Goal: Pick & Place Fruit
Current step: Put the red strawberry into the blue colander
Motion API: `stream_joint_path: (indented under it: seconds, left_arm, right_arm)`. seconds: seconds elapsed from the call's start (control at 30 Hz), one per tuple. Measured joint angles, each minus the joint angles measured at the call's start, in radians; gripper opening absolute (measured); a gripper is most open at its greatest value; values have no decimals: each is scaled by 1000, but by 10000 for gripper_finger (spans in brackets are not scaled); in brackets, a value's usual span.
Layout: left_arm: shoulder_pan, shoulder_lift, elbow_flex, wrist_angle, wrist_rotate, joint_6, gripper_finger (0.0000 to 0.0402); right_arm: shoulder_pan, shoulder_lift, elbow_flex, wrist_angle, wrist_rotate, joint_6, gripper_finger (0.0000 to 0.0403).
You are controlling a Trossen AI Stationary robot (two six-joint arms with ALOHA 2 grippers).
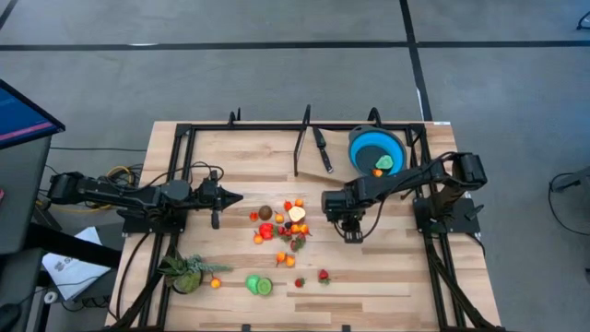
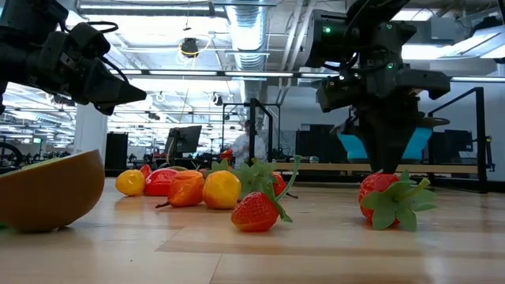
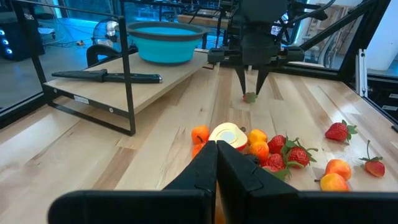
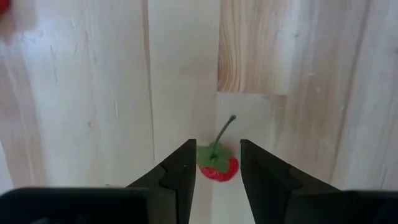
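Several small toy fruits (image 1: 281, 226), red, orange and yellow, lie in a loose heap mid-table, also seen in the left wrist view (image 3: 261, 148). One small red fruit with a green leaf and stem (image 4: 217, 168) lies apart on the wood. My right gripper (image 4: 217, 149) points down over it, open, with a finger on each side and no touch showing. In the left wrist view that right gripper (image 3: 251, 87) hangs just above the small fruit (image 3: 250, 97). My left gripper (image 1: 230, 196) is shut and hovers left of the heap.
A blue bowl (image 1: 367, 140) at the far right holds a green and an orange fruit. A black-handled knife (image 1: 322, 149) lies beside it. A spiky green plant (image 1: 184, 274), two green fruits (image 1: 259, 285) and stray strawberries (image 1: 324, 275) sit near the front edge. A black frame (image 1: 300, 138) borders the table.
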Motion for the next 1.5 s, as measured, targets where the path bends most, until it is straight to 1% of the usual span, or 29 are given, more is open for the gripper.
stream_joint_path:
  seconds: [0.17,0.4,0.6,0.9,1.03,1.23,1.33,1.43,1.5]
  left_arm:
    - [0,0,0,0,0,0,1]
    - [0,0,0,0,0,0,1]
    - [0,0,0,0,0,0,1]
    - [0,0,0,0,0,0,1]
    - [0,0,0,0,0,0,1]
    - [0,0,0,0,0,0,1]
    - [0,0,0,0,0,0,1]
    - [0,0,0,0,0,0,1]
    - [0,0,0,0,0,0,1]
  right_arm:
    - [0,0,0,41,0,0,116]
    - [0,0,0,40,-2,0,116]
    - [0,2,-63,98,-2,3,116]
    - [-2,2,-66,129,2,10,114]
    - [-2,2,-66,139,3,10,100]
    - [-2,2,-66,140,5,6,67]
    - [-2,2,-66,139,5,4,46]
    - [-1,2,-66,139,5,3,14]
    - [-1,2,-66,140,5,4,6]
